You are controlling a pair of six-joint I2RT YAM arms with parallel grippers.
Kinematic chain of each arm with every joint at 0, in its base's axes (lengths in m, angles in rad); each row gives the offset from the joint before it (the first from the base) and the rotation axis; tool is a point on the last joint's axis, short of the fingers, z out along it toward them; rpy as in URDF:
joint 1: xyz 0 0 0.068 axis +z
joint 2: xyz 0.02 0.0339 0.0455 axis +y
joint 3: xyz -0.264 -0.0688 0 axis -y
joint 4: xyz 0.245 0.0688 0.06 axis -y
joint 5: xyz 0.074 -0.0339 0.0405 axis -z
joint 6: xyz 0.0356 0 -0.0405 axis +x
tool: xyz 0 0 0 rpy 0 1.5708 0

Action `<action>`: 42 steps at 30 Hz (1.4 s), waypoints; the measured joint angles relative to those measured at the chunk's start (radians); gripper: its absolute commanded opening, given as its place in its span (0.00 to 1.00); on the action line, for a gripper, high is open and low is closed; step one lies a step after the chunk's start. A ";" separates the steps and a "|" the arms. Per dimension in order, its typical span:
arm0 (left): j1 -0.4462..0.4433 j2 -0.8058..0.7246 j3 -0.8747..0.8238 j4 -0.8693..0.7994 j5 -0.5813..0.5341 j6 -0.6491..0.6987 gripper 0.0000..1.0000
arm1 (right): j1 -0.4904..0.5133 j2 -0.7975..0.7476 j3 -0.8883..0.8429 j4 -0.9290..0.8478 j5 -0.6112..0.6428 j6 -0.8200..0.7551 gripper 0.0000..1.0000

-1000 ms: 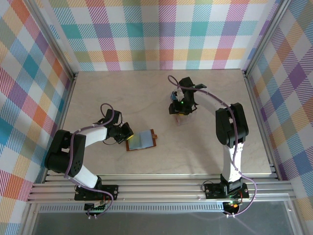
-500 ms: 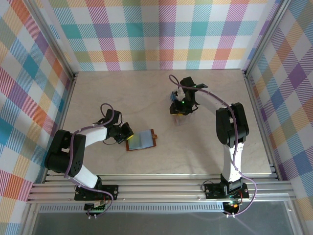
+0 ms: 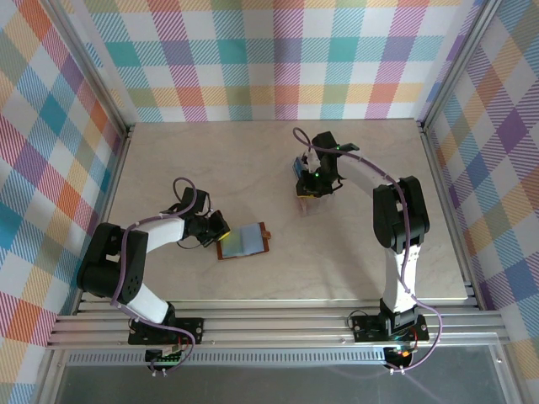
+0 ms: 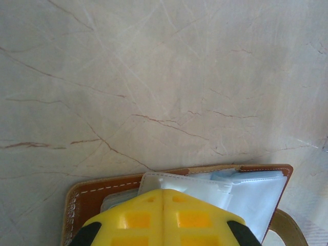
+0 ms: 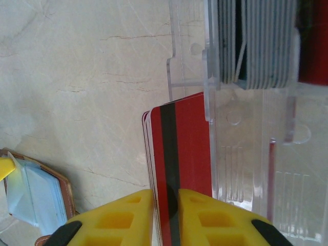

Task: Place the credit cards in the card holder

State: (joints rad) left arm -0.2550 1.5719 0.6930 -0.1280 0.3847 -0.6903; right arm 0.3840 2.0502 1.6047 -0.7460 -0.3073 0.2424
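Observation:
The card holder (image 3: 246,241) lies open on the table, brown leather (image 4: 92,192) with clear pockets (image 4: 251,197). My left gripper (image 3: 217,229) is shut, its yellow fingertips (image 4: 163,193) resting over the pocket at the holder's left end. My right gripper (image 3: 308,188) is at the clear tray (image 3: 317,204). In the right wrist view its jaws (image 5: 165,197) are closed on a thin stack of red credit cards (image 5: 187,154) with a black stripe, standing on edge beside the tray wall (image 5: 241,154). More credit cards, grey-green (image 5: 261,46) and red (image 5: 313,46), stand in the tray's slots.
The card holder's snap tab (image 3: 266,227) points towards the right arm. Bare marble-patterned tabletop (image 3: 194,160) stretches between the two arms and to the back. Checked walls (image 3: 269,59) close in the back and sides.
My right gripper's jaws have closed in on the red credit cards. The left arm and the card holder have not moved.

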 measured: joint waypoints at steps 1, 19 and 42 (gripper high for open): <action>0.000 0.000 0.000 0.000 0.000 0.000 0.00 | -0.002 0.000 0.000 0.000 0.000 0.000 0.18; 0.000 0.000 0.000 0.000 0.002 0.000 0.00 | -0.012 -0.016 0.000 -0.008 0.065 0.011 0.13; 0.000 0.010 0.006 0.004 0.011 0.000 0.00 | -0.016 -0.048 0.000 -0.034 0.122 0.029 0.27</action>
State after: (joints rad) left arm -0.2550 1.5822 0.6987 -0.1238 0.3958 -0.6903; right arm 0.3676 2.0018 1.6047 -0.7795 -0.1848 0.2718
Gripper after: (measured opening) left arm 0.050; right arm 0.251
